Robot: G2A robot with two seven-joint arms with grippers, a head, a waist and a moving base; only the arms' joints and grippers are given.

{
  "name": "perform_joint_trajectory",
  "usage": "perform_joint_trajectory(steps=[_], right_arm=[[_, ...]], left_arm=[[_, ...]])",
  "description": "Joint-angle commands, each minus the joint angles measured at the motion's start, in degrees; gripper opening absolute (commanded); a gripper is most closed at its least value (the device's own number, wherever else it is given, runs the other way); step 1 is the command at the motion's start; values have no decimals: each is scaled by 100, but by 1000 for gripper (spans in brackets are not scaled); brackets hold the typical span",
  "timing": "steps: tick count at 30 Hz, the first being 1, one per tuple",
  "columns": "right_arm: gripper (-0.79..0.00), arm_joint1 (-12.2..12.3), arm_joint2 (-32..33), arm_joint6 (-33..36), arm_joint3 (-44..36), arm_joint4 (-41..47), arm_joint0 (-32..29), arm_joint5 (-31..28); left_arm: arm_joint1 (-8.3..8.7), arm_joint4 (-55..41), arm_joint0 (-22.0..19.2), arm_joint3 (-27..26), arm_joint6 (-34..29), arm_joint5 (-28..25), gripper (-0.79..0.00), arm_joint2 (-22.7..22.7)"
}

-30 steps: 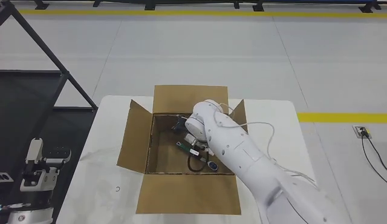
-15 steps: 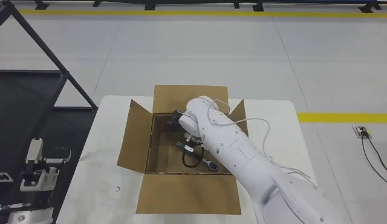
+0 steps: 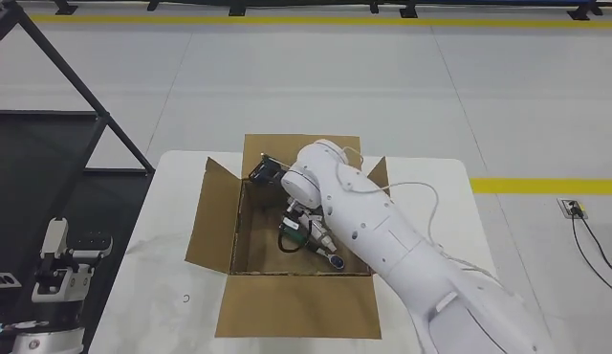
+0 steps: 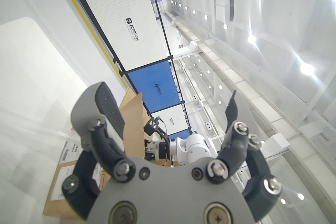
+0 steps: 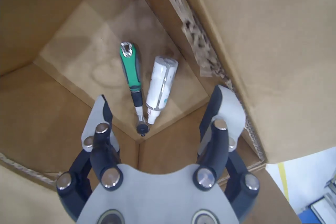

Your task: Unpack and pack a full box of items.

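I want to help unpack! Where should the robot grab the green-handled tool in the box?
Probably the green handle of the green-and-black ratchet tool, from straight above: it lies flat on the floor of the brown cardboard box. Pinch across its width, near the end, where the gap to the white plastic bottle beside it is widest.

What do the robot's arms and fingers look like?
The right arm is smooth, round and white, with a thin white cable looping beside it. Both the left gripper and the right gripper have a grey metal plate with silver screws, black links, and pale grey fingers with bumpy black pads.
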Motion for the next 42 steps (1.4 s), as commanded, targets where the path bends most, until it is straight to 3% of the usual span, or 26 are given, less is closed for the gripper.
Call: perform_joint_trajectory(steps=[1, 3, 7, 11, 15, 27, 30, 31, 32, 33, 34, 36, 42], right_arm=[[0, 253, 287, 167, -1071, -217, -364, 145], [0, 548, 721, 433, -2371, -542, -932, 371], [0, 1098, 1807, 1129, -5387, -1229, -2621, 307], [0, 1320, 2511, 1056, -7070, -1162, -3823, 115], [0, 1365, 2796, 914, -7392, -667, -4132, 127], [0, 1370, 2785, 845, -7286, -721, -4169, 127], [0, 1350, 2681, 640, -6833, -519, -4035, 134], [-246, 1343, 2704, 575, -6735, -369, -3949, 145], [-588, 1333, 2740, 482, -6690, -138, -3889, 164], [-785, 1330, 2787, 434, -6690, 113, -3840, 134], [-785, 1331, 2887, 355, -6730, 372, -3818, 155], [-785, 1350, 3144, 240, -6880, 834, -3843, 181], [-785, 1480, 4311, -206, -7756, 1667, -4454, 442]], left_arm=[[-1, 54, -3, -32, 13, 60, 0, 13], [-2, 89, 11, -65, -32, 61, 0, 62], [10, 199, 109, -90, -382, -121, 0, 127], [29, 243, 237, -77, -863, -447, 0, 155], [49, 314, 364, -19, -1273, -798, 0, 126], [51, 329, 379, -13, -1304, -810, 0, 123], [41, 883, 249, 70, -740, -598, 0, 119], [43, 996, 188, 81, -755, -563, 0, 234], [45, 1082, 100, 107, -714, -538, 0, 298], [45, 1226, 2, 139, -606, -525, 0, 352], [52, 1445, -86, 172, -606, -529, 0, 432], [55, 1719, -295, 274, -520, -433, -767, 614], [111, 2307, -762, 544, -1077, -346, -785, 1023]])
